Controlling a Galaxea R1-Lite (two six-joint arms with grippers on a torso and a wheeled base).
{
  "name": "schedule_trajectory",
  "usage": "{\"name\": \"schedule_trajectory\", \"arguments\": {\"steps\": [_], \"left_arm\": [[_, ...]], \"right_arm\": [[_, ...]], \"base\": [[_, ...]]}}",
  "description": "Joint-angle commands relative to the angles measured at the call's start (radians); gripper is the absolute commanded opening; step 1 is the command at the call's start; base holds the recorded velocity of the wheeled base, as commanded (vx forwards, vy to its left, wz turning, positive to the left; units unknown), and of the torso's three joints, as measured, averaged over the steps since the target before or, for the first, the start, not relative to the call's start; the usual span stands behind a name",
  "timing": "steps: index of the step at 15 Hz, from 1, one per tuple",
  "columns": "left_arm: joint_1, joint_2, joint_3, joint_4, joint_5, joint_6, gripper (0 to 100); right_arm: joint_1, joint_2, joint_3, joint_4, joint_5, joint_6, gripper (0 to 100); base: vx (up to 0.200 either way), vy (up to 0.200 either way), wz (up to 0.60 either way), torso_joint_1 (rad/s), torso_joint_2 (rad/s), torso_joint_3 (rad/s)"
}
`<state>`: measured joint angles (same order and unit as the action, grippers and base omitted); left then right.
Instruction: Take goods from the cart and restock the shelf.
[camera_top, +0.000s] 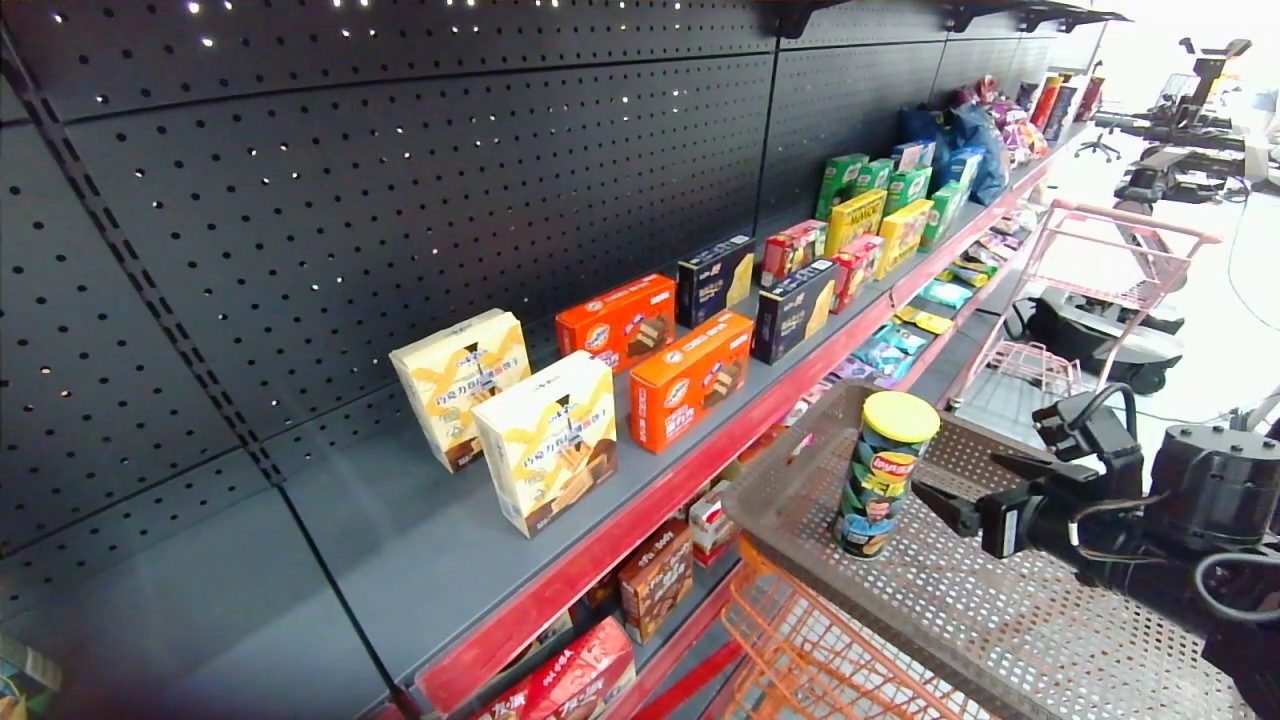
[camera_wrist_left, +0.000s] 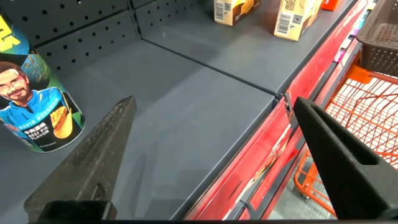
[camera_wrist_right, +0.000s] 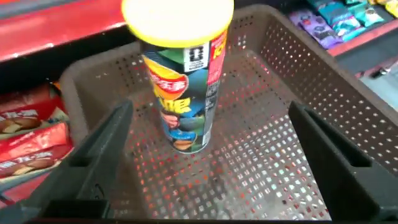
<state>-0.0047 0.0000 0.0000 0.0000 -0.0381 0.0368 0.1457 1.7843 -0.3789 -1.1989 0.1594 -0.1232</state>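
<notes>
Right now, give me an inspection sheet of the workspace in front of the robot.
Surface: grey shelf, red front edge.
Job's things: tray can upright in the brown tray over the orange cart; shelf can standing on the shelf.
Clutter: cream boxes and orange boxes in rows on the shelf.
Grippers: right gripper open, facing the tray can, not gripping it; left gripper open above the shelf.
Cables: black cable looped at the right wrist.
Surroundings: pink cart beyond.
</notes>
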Motion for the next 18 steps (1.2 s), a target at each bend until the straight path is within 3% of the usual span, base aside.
{"name": "schedule_trajectory", "arguments": {"steps": [1,4,8,18], "left_arm": [[0.0,0.002,0.0,0.0,0.0,0.0,100],[0.0,0.002,0.0,0.0,0.0,0.0,100],[0.0,0.002,0.0,0.0,0.0,0.0,100],[0.0,0.002,0.0,0.0,0.0,0.0,100]], "right_arm": [[-0.002,0.089,-0.025,-0.031,0.0,0.0,100],[0.008,0.169,-0.071,-0.168,0.002,0.002,100],[0.014,0.245,-0.126,-0.232,0.003,0.005,100],[0.061,0.339,-0.213,-0.258,-0.009,0.004,100]], "base": [[0.0,0.0,0.0,0.0,0.0,0.0],[0.0,0.0,0.0,0.0,0.0,0.0],[0.0,0.0,0.0,0.0,0.0,0.0],[0.0,0.0,0.0,0.0,0.0,0.0]]}}
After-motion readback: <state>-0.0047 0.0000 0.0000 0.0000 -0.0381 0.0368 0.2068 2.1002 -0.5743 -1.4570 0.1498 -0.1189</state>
